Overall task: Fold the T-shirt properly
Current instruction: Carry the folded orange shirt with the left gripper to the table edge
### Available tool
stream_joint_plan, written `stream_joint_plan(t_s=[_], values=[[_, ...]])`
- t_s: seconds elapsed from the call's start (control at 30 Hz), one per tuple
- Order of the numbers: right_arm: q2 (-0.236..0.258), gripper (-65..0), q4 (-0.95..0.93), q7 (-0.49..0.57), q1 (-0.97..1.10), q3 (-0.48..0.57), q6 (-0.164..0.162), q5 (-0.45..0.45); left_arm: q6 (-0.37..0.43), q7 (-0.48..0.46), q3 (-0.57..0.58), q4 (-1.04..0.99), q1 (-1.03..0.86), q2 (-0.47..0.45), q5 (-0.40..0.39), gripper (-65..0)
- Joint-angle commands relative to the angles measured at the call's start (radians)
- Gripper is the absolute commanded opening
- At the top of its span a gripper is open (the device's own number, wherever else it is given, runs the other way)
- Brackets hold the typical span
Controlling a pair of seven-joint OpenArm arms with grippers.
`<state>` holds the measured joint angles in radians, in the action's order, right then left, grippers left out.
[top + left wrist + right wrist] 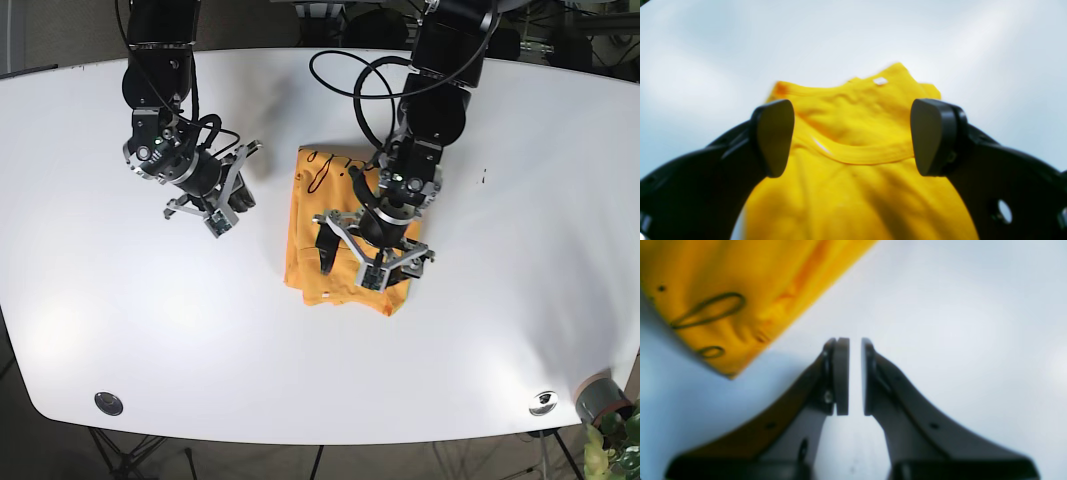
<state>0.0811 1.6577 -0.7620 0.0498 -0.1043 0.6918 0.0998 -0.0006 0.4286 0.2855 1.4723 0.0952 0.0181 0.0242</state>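
A: Where is the T-shirt (335, 235) sitting?

B: It is lying folded into a compact yellow block near the middle of the white table (520, 300), with dark looping lettering showing on its far edge.

A: What is the left gripper (852, 137) doing?

B: It is hanging directly over the shirt's near half with its 2 jaws spread wide. In the left wrist view the collar and a small white label (880, 81) are showing between the pads, and nothing is being gripped.

A: And the right gripper (855, 376)?

B: It is hovering over bare table just beside the shirt, apart from the cloth. Its 2 jaws are standing nearly together, leaving only a thin slit, and they are holding nothing. A corner of the shirt is filling the upper left of the right wrist view.
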Motion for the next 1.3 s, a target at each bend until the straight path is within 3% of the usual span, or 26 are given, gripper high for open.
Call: stream_joint_plan(t_s=[0.0, 0.17, 0.3, 0.43, 0.57, 0.7, 0.97, 1.1, 1.27], values=[[0.006, -59.9, 0.017, 0.026, -0.018, -0.007, 0.006, 0.016, 0.003, -0.093, 0.013, -0.091, -0.007, 0.012, 0.043, -13.5], [0.006, -59.9, 0.02, 0.026, -0.02, -0.007, 0.006, 0.016, 0.001, -0.198, 0.001, -0.267, -0.027, 0.004, 0.044, -13.5], [0.003, -59.9, 0.023, 0.026, -0.015, -0.007, 0.006, 0.016, -0.014, -0.205, -0.041, -0.338, -0.064, -0.086, 0.044, -13.5], [0.004, -59.9, 0.023, 0.026, -0.012, -0.007, 0.006, 0.074, -0.128, -0.201, -0.144, -0.338, -0.113, -0.185, 0.044, -13.5], [0.012, -59.9, 0.023, 0.026, 0.011, -0.007, 0.006, 0.159, -0.267, -0.192, -0.332, -0.344, -0.157, -0.277, 0.044, -13.6], [0.012, -59.9, 0.023, 0.026, 0.015, -0.005, 0.006, 0.168, -0.424, -0.127, -0.472, -0.351, -0.176, -0.401, 0.046, -13.8], [0.01, -59.9, 0.04, 0.026, 0.031, -0.005, 0.006, 0.17, -0.603, -0.127, -0.678, -0.629, -0.131, -0.636, 0.043, -13.8], [0.012, -59.9, 0.071, 0.026, 0.048, -0.007, 0.006, 0.168, -0.668, -0.216, -0.694, -0.829, -0.027, -0.735, 0.043, -13.8], [0.009, -59.9, 0.135, 0.026, 0.08, 0.001, 0.006, 0.168, -0.678, -0.4, -0.69, -1.027, 0.061, -0.84, 0.043, -13.8]])
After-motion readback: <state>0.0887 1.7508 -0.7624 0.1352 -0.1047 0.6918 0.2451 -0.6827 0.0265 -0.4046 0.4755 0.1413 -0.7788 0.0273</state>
